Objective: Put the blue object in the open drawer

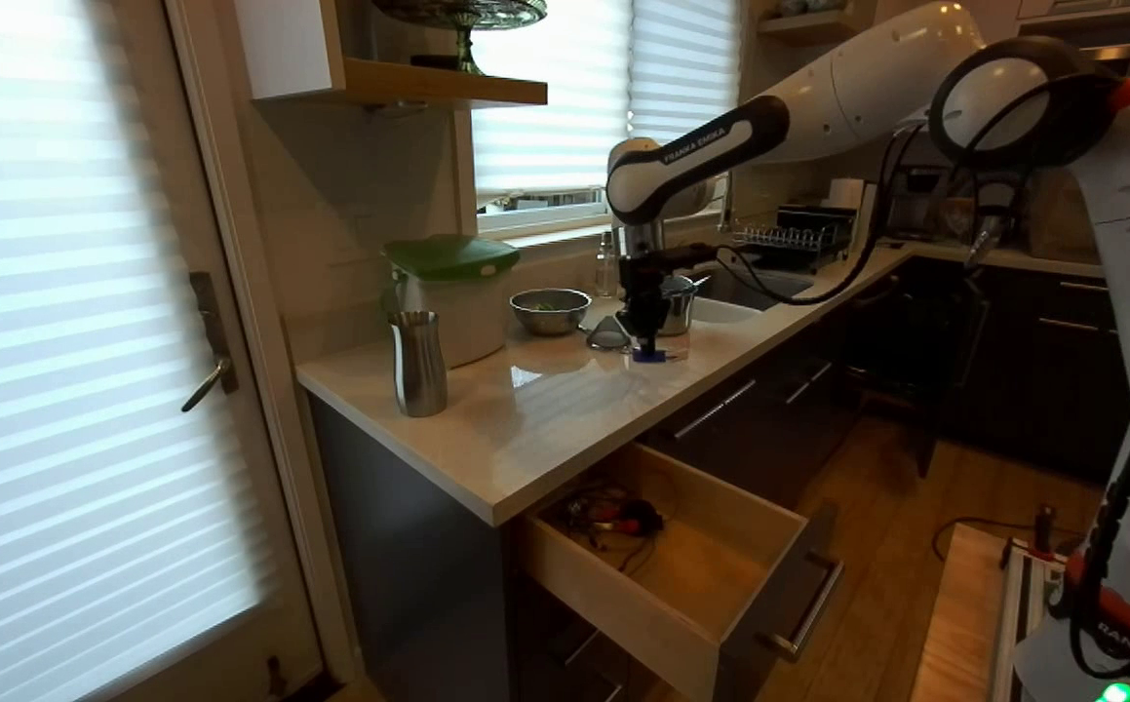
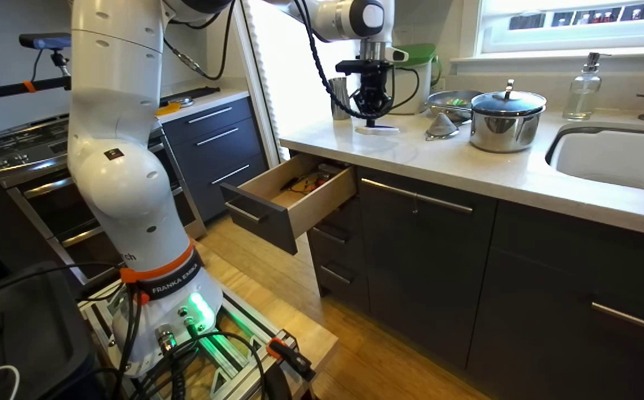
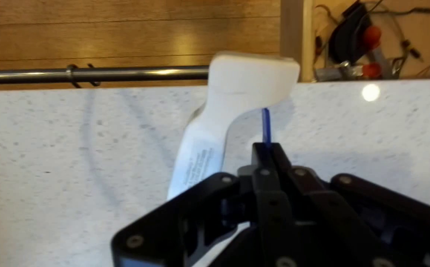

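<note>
My gripper (image 1: 646,341) is low over the counter in both exterior views (image 2: 371,121). In the wrist view its fingertips (image 3: 270,146) are shut on the thin blue object (image 3: 266,124), which shows edge-on. Its blue face (image 1: 649,357) also shows in an exterior view. A white flat piece (image 3: 250,79) with small print lies beside the blue and shows in an exterior view (image 2: 377,130); I cannot tell if they are joined. Any gap to the counter is unclear. The open drawer (image 1: 642,604) stands out below the counter (image 2: 324,205), its side wall visible in the wrist view (image 3: 307,37).
Cables and red-ended tools (image 1: 623,522) lie at the drawer's inner end. On the counter (image 1: 545,458) are a steel canister (image 1: 418,369), a green-lidded bin (image 1: 462,302), a metal bowl (image 1: 551,314), a cone strainer (image 2: 442,126) and a lidded pot (image 2: 505,130). A sink (image 2: 622,161) lies beyond.
</note>
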`<state>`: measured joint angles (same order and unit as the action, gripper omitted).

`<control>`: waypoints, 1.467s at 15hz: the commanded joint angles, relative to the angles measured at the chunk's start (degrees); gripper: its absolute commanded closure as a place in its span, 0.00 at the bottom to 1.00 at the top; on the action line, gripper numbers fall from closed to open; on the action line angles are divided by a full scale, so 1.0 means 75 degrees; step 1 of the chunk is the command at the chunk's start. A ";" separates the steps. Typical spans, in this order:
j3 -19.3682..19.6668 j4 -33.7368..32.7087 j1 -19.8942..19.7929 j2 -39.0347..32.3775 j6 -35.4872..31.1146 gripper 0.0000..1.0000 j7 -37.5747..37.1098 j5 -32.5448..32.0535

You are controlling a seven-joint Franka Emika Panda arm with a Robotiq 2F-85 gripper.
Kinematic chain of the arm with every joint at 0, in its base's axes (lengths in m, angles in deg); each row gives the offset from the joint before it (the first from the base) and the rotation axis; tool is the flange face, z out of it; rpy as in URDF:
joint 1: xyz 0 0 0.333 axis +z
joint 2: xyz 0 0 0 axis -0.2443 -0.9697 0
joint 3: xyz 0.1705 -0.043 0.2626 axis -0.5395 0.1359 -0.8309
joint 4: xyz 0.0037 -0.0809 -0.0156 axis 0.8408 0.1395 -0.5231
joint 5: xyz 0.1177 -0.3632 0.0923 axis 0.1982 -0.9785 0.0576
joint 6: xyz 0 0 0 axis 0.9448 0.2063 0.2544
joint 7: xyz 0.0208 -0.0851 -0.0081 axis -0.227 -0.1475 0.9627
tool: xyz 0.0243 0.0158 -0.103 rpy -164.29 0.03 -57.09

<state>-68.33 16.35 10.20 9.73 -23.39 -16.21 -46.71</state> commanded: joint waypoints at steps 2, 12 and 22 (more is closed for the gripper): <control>-0.0508 0.0892 0.0787 0.0714 0.0366 0.99 0.0408 -0.0556; -0.0990 0.1102 0.1073 0.0860 0.0466 0.99 0.2531 -0.1164; -0.1571 0.3565 0.1335 0.2675 -0.0080 0.99 0.5460 -0.1739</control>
<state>-79.88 35.46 19.61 25.38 -19.55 19.09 -56.99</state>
